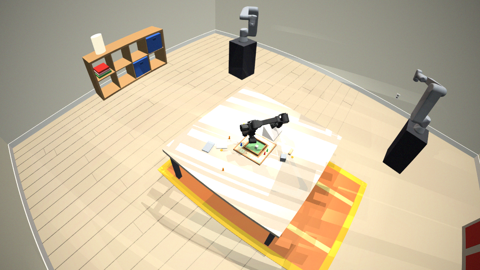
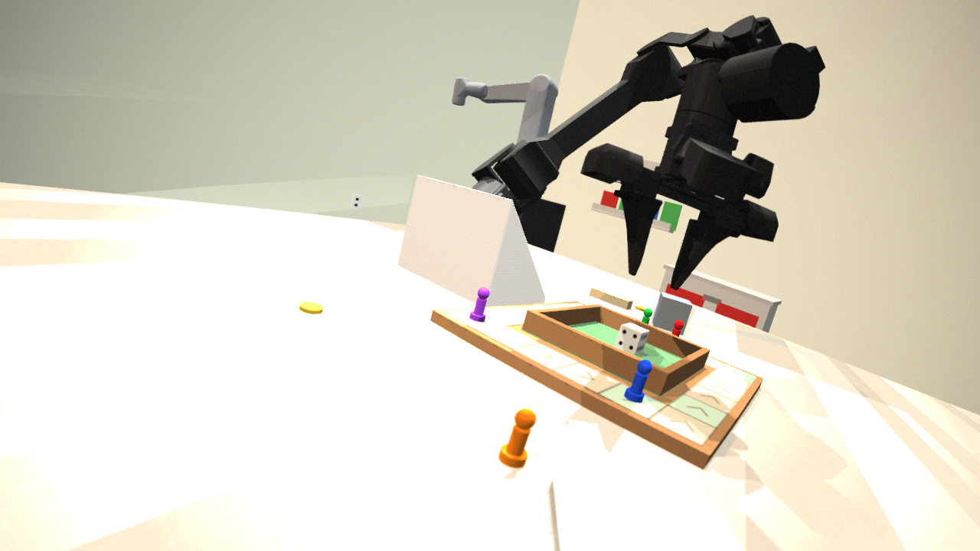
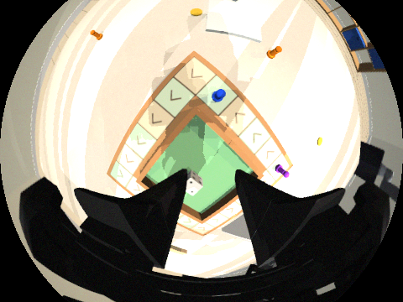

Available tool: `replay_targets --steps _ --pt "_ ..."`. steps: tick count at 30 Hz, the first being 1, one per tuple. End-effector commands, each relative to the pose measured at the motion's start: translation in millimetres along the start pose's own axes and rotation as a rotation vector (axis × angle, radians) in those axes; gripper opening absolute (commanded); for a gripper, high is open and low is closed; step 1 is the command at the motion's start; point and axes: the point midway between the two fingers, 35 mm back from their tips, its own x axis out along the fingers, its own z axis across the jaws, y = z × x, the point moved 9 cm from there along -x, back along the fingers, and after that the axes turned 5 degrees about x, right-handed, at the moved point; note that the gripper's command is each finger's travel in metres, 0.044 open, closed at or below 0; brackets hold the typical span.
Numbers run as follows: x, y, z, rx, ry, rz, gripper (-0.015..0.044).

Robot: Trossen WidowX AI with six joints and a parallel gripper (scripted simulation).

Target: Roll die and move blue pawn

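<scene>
My gripper (image 1: 252, 141) (image 2: 654, 281) (image 3: 211, 174) is open and empty above the tray (image 2: 575, 342) (image 3: 228, 136), fingers pointing down. The white die (image 1: 256, 146) (image 2: 631, 338) (image 3: 194, 184) is inside the green-floored tray, below the fingers. A face with four pips shows on its side in the exterior view; the top count is not clear. The blue pawn (image 1: 241, 144) (image 2: 638, 380) (image 3: 218, 95) stands upright on the board (image 2: 548, 376) (image 3: 194, 54), one square from a corner square, outside the tray wall.
A purple pawn (image 2: 479, 305) (image 3: 282, 170) stands at another board corner. Red (image 2: 677, 327) and green (image 2: 646, 315) pawns stand beyond the tray. Orange pawns (image 1: 229, 137) (image 1: 223, 169) stand off the board. A white tent-shaped block (image 2: 455, 239) and a grey box (image 2: 672, 313) stand nearby.
</scene>
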Motion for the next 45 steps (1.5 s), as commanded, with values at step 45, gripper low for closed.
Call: replay_targets --steps 45 --pt "52.2 -77.4 -12.3 -0.969 -0.06 -0.017 0.02"
